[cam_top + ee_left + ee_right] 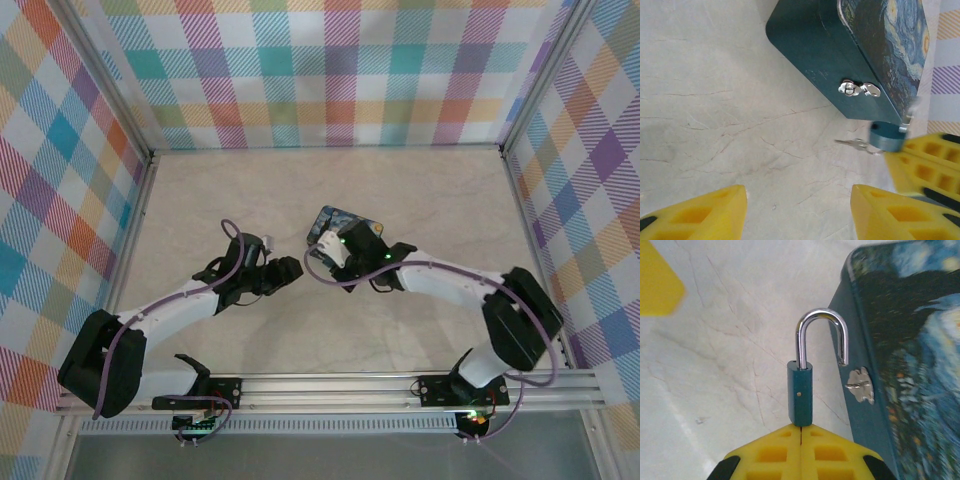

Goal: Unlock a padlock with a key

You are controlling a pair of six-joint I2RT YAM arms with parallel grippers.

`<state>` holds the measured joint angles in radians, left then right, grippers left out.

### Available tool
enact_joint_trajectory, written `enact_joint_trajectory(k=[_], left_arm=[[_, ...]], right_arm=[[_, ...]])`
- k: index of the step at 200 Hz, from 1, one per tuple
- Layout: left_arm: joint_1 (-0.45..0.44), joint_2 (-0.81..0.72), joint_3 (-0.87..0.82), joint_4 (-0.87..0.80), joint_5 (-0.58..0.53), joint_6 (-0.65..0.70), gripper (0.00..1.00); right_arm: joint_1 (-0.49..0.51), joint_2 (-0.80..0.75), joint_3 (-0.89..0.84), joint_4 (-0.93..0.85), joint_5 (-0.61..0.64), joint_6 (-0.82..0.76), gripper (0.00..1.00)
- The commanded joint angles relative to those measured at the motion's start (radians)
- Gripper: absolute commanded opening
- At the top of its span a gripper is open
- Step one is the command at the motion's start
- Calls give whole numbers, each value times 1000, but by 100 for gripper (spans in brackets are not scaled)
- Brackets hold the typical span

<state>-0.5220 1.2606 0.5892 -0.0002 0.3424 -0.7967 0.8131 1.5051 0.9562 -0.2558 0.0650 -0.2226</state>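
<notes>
Right pincer [801, 429] is clamped on the body of the padlock [800, 392]. Its shackle [821, 335] stands free at one end, just beside the hasp [860, 385] of the painted tin [910, 340]. A key [852, 144], blurred, apparently hangs from the padlock. Left pincer [797, 212] stands apart and empty over the surface [715, 100].

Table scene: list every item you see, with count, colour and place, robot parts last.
tin box: one, dark teal with painted night-sky lid, on the table
latch: one, silver, on the box's side wall
padlock: one, teal body, silver shackle open, held beside the box
key: at least one, silver, at the padlock's base
table: one, pale marbled, under everything
walls: three, pastel check, around the table
left claw: one, yellow, open, facing the box
right claw: one, yellow, shut on the padlock
</notes>
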Motion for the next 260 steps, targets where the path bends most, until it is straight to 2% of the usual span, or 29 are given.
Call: enact_joint_trajectory(k=[1,49,91,119,151,227,236,250,260], left_arm=[[-19,-20,-15,7,0,-13,57],[-33,18,-6,31,-3,-16,57],[-42,57,23,36,-7,-15,57],[-45,80,32,40,-13,-16,57],[-48,86,25,45,-21,-24,57],[-49,89,20,36,-42,-25,57],[-49,90,21,33,-46,-25,57],[-49,89,26,25,-52,-24,57],[-49,88,32,14,-57,-20,57]], right_arm=[[3,-96,-44,15,21,105,0],[-92,-279,-121,-85,100,338,0],[-268,-363,-157,-218,120,536,0],[-398,-333,-165,-290,124,623,0],[-495,-256,-170,-310,139,673,0],[-517,-33,-143,-235,102,700,0],[-518,-24,-140,-231,94,703,4],[-517,-32,-135,-237,82,707,23],[-517,-51,-134,-243,79,706,31]])
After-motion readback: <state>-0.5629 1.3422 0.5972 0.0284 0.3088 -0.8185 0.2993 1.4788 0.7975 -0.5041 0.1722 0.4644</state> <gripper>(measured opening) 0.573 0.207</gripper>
